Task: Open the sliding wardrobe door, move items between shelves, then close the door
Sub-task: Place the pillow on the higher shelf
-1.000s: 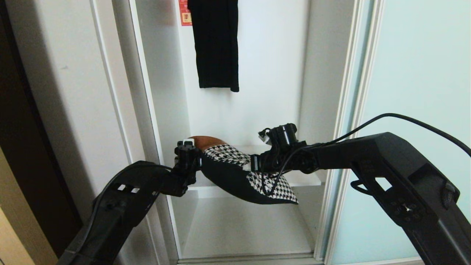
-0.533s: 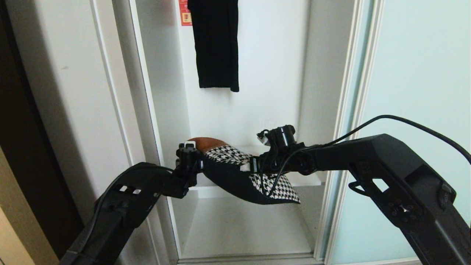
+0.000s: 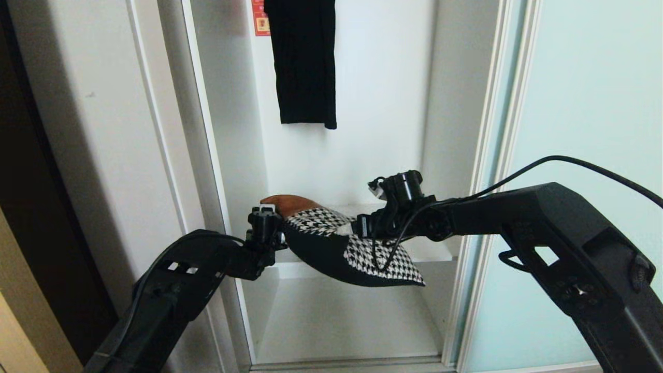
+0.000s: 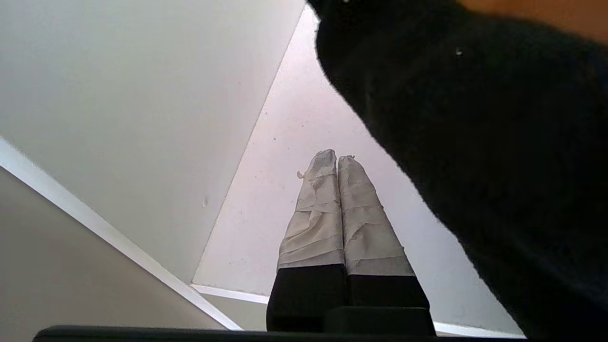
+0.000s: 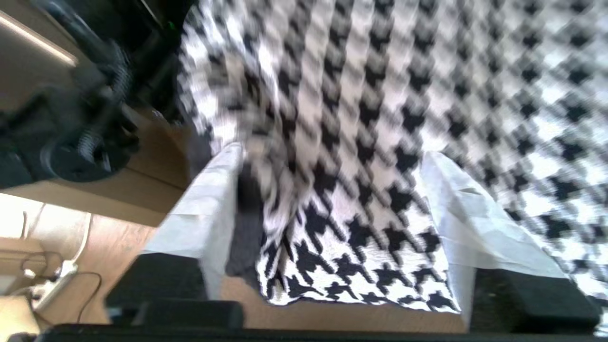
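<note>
At mid-frame the cushion (image 3: 357, 248) sags over the shelf (image 3: 430, 253) edge in the open wardrobe, the right gripper (image 5: 332, 209) spread wide with cushion fabric between its fingers, the left gripper (image 4: 336, 159) clenched empty at the cushion's left end.

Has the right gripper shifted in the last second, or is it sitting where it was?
Yes, slightly: the right gripper has slipped back off the cushion toward the sliding wardrobe door, opening as it goes.

Houndstooth cushion (image 3: 362, 254) overhanging shelf (image 3: 430, 254); door (image 3: 585, 155) open.
</note>
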{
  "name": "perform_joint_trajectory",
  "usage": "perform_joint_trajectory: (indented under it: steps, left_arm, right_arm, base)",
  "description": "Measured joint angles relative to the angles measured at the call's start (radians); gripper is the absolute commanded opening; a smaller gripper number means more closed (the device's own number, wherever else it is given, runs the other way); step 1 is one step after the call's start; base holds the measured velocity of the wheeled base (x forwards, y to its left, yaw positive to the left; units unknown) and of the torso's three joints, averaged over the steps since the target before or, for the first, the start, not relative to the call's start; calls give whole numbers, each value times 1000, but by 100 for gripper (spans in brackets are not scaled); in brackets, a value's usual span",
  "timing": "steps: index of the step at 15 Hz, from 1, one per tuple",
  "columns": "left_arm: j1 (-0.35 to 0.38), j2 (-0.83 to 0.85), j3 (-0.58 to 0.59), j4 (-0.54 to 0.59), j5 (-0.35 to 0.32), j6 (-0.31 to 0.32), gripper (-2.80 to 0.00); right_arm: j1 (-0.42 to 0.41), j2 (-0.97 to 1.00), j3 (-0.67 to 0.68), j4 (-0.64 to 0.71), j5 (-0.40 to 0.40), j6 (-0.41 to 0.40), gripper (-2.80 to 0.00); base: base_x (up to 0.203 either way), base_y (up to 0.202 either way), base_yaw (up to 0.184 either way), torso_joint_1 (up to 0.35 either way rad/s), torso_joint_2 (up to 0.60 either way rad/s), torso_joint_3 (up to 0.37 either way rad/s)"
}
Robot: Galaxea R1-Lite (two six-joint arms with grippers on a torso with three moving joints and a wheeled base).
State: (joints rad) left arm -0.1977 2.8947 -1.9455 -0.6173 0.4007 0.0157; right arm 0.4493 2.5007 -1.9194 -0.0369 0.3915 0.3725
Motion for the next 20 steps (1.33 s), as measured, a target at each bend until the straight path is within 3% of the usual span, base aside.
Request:
perform_joint_trajectory:
  steps: [6,7,10,13,20]
  left_arm:
    - [1,-13,13,-23,37,2,-280]
    - [1,-14,12,3,36,1,-280]
    - [1,-14,8,26,35,-1,-280]
    - [2,-14,8,48,35,-1,-280]
    - [3,-17,6,55,33,-2,-280]
  right_arm:
    - [-19,-48,6,8,5,9,0]
    - [-25,-61,28,20,6,21,-280]
    - [-40,-79,105,62,5,15,-280]
    - [-43,-52,75,191,4,-2,-280]
    - [-45,-25,115,325,-8,-122,-280]
  base:
    - [0,0,0,0,0,0]
    - [0,0,0,0,0,0]
    - [0,0,0,0,0,0]
    - [0,0,0,0,0,0]
    - [0,0,0,0,0,0]
